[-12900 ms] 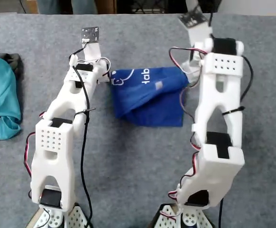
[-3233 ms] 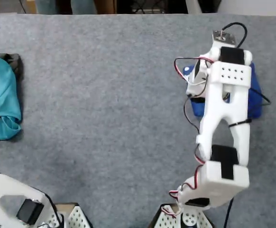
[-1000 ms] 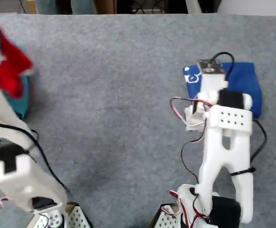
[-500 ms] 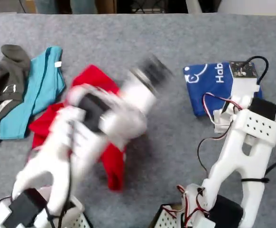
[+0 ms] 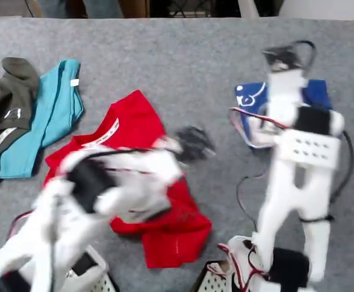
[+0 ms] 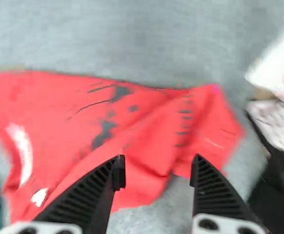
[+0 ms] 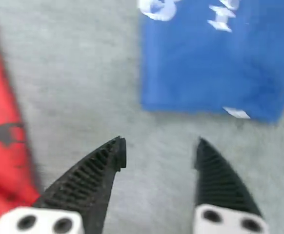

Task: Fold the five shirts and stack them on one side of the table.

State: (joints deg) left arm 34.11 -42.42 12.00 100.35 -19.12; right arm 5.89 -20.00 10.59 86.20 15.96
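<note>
You have a red shirt (image 5: 131, 121) with black marks and a white neck strip, a blue shirt (image 7: 215, 63) with white print, a plain teal shirt (image 5: 52, 115), a dark grey-green shirt (image 5: 6, 91) with a white label, and a grey tabletop (image 5: 183, 67).

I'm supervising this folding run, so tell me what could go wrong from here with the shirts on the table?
The red shirt lies bunched under the open left gripper; a grab there may fold in wrinkles. The open right gripper hangs close by the folded blue shirt and might snag it undone.
</note>
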